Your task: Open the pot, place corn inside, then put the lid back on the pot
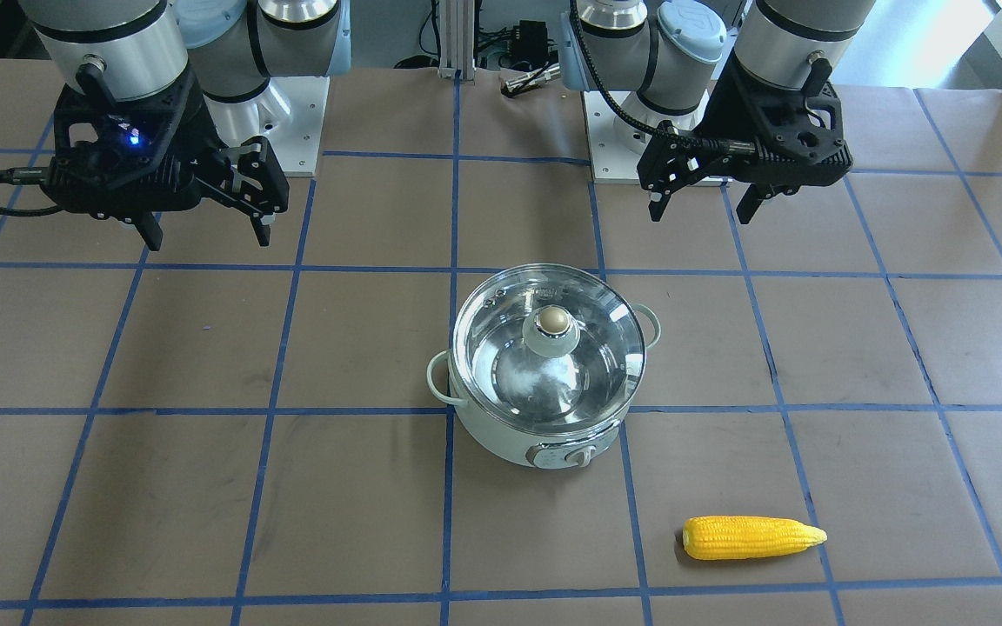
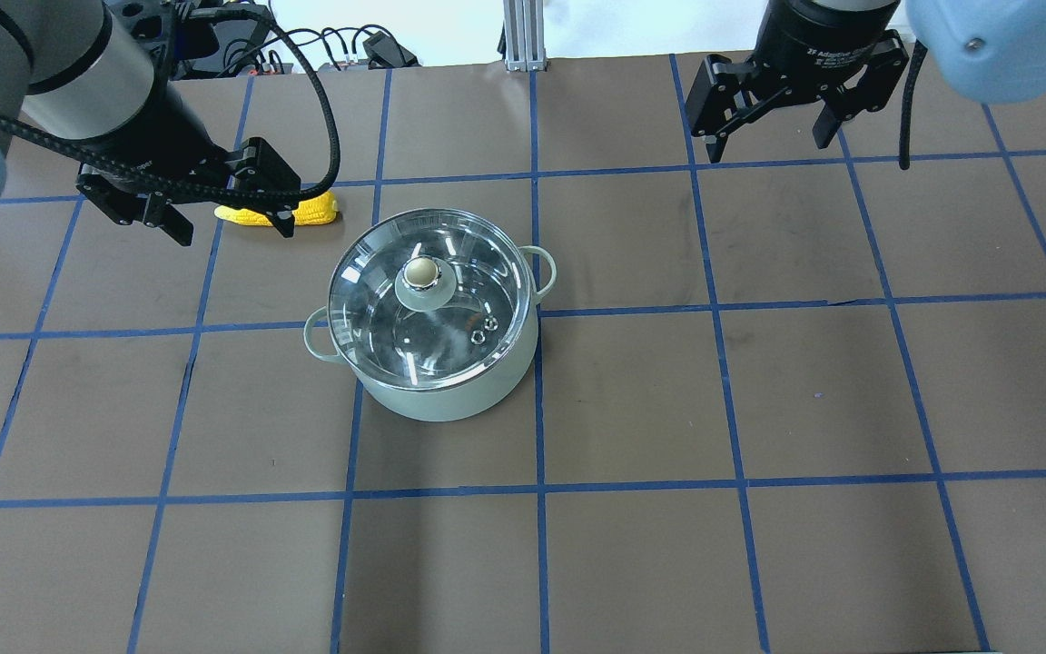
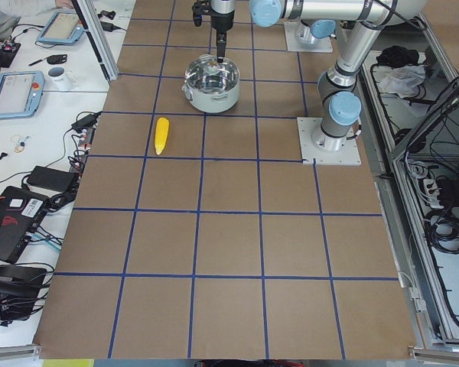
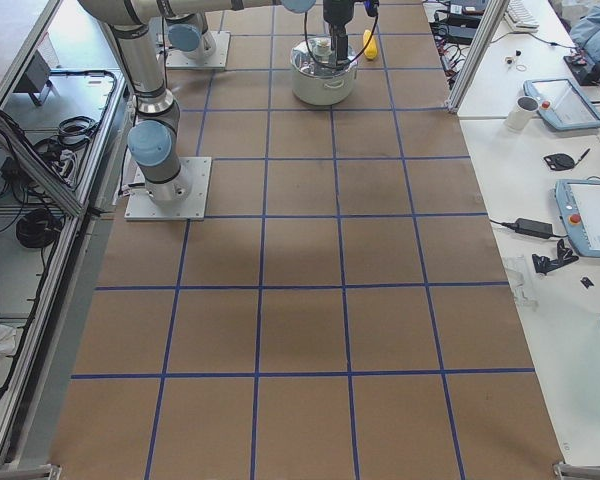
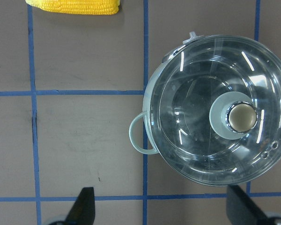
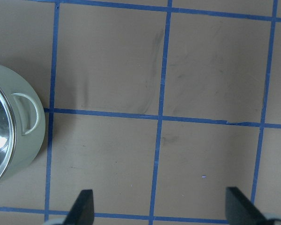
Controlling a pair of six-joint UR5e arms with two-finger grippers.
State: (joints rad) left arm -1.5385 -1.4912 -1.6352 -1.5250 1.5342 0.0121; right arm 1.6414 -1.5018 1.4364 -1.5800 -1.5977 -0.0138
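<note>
Left jaws: spread wide with nothing in them, hanging in the air over the counter [image 1: 205,348].
Right jaws: same deal, wide open and empty, up off the counter.
Pot [image 1: 492,439]: sits on the counter between the two sets of jaws, a bit farther out from the robot than either and closer to the left jaws. It's below and ahead of those, on the side facing the right arm.
Lid [image 1: 549,352]: seated flat on the pot with the ball knob [image 1: 553,323] up in the middle. Neither set of jaws touches it.
Corn [image 1: 753,537]: lies flat on the counter well past the left jaws, farther out than the pot and well apart from it. Its pointy end aims away from the pot.
Loop handle [image 6: 28,115]: from the right jaws, only this and the pot's edge show, off to the left-arm side.
</note>
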